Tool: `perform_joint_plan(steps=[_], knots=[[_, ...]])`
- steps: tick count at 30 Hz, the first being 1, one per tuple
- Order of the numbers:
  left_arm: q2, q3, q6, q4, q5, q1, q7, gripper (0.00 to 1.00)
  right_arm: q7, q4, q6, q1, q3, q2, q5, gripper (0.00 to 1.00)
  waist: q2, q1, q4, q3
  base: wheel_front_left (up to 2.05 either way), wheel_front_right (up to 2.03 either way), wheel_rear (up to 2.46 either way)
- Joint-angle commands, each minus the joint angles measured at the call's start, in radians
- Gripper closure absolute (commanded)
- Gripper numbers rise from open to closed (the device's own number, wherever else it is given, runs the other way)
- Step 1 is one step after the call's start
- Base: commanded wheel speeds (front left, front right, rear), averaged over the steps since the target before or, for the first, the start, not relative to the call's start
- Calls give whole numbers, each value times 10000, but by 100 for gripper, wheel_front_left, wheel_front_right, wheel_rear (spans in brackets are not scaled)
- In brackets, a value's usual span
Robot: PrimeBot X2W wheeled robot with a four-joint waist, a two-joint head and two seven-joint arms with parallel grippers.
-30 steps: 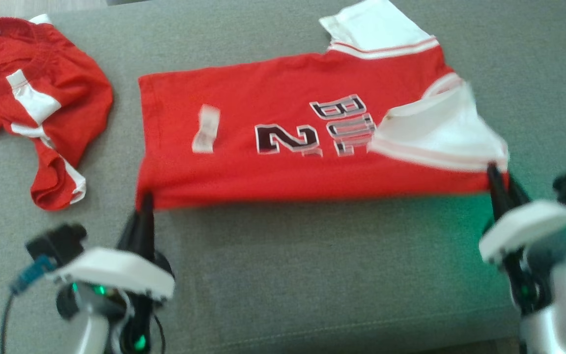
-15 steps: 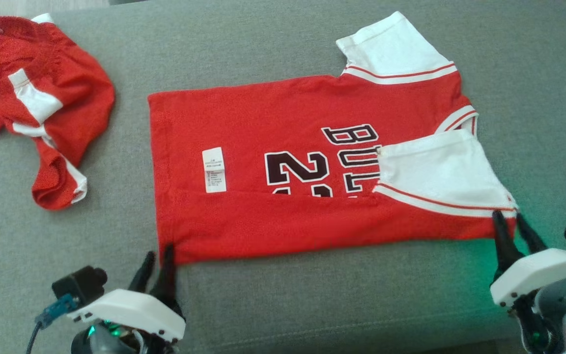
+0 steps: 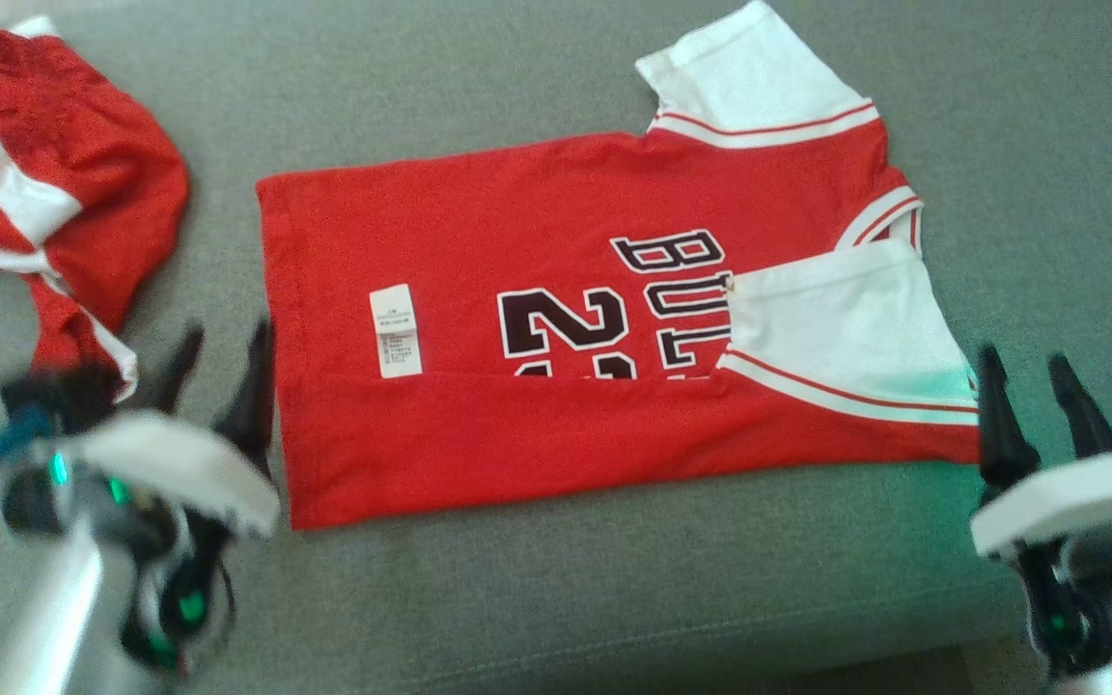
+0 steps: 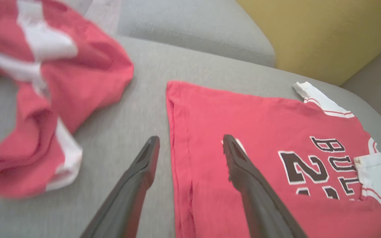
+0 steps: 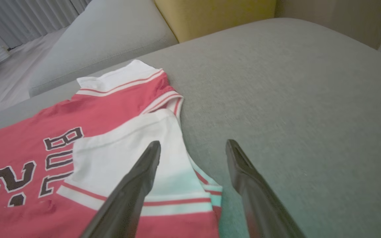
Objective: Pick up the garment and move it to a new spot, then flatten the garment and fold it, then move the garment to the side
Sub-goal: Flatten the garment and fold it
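Jersey is down on the grey sofa seat, spread sideways btwn my two grippers.

L gripper: jaws wide apart, nothing in them. In its wrist view one finger hangs over bare cushion and the other over red cloth, so it straddles the hem edge. Can't tell if the tips touch fabric.

R gripper: also spread, empty, tips just beside the shoulder-end corner. One finger is over the near sleeve, the other over the seat.

Progress, my read: pick-up, re-place and flatten look done, and a first fold is in. The near long edge is turned up over the body and covers the bottom of the number print. The near sleeve is folded in on top, and a white label faces up. Far sleeve sticks out unfolded. Left to do: far-side fold(s), prob. a crosswise fold, then shift it aside. Second red garment sits crumpled well left.

Pose: both arms come in from the near edge, low, fingers pointing away from me. L arm is blurred.
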Motion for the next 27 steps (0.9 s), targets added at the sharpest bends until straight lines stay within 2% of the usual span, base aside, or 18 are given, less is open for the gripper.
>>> perform_joint_plan(steps=[1,7,12,19,27], knots=[[444,247,-126,-378,171,-897,254,0,-57,-494,65,-586,368,-96,-94,0,0,0,-85,231,0,0,0],[1442,-197,-798,121,538,-3208,1907,0,52,-747,65,-1699,1288,-96,-309,0,0,0,-388,1080,0,0,0],[2022,-320,-1076,829,735,-4495,2838,0,3,-730,65,-2514,1958,-95,-388,0,0,0,-663,1795,0,0,0],[2382,-310,-1064,1541,806,-5429,3583,0,-112,-602,65,-3191,2354,-159,-456,0,0,0,-894,2474,0,0,0],[2627,-255,-884,1756,765,-5595,4085,0,-205,-443,65,-3562,2612,-335,-439,0,0,0,-978,2632,0,0,0]])
